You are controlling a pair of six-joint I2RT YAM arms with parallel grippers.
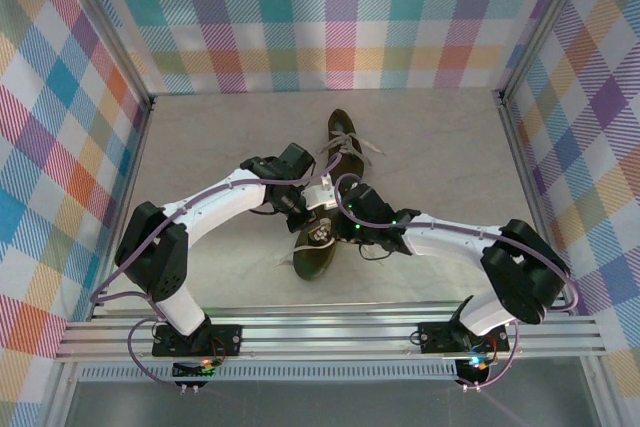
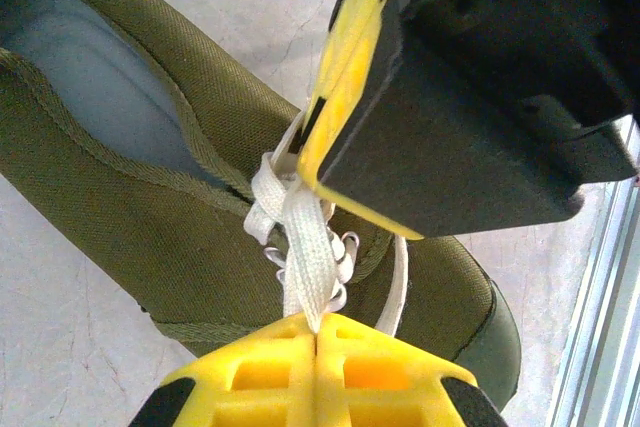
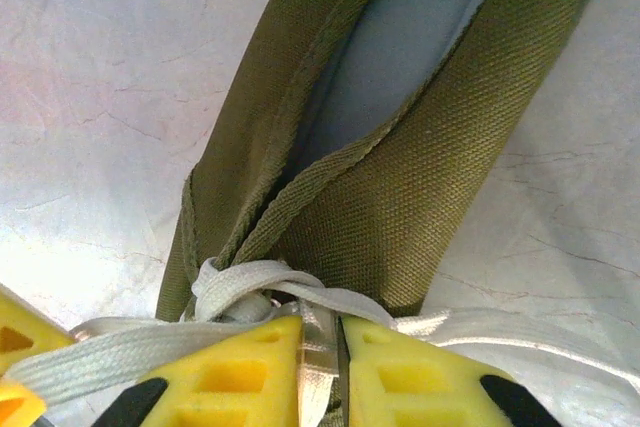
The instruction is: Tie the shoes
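At the near edge, a ribbed aluminium frame rail (image 1: 330, 332) carried both arm bases, and each base showed in full on top of it. The two arms reached inward and met over the near dark olive-green canvas shoe (image 1: 315, 252), hiding part of its lacing and tongue from above. Only its rounded end and some white lace showed there.

In the left wrist view, the left hand (image 2: 317, 342) had its yellow fingertips pressed together on a flat cream-white woven lace (image 2: 305, 237). The lace rose taut from a knotted crossing at the shoe's throat. The lower parts of those fingers ran off the frame.

The right hand (image 3: 320, 352) sat just beside that crossing, its yellow fingers (image 3: 240, 372) slightly apart with a strand of lace between them. Whether they pinched the strand could not be told. In the left wrist view, its black body blocked much of the upper right. The knot itself was too tangled to read.

The grey insole showed inside the shoe's opening, but the heel was cropped in both close views.

Farther back, a second olive-green shoe (image 1: 343, 132) lay on the pale marbled tabletop (image 1: 220, 137), its near end hidden under the arms and its loose laces trailing sideways. Pastel checked cloth walls (image 1: 340, 17) closed the back and sides.
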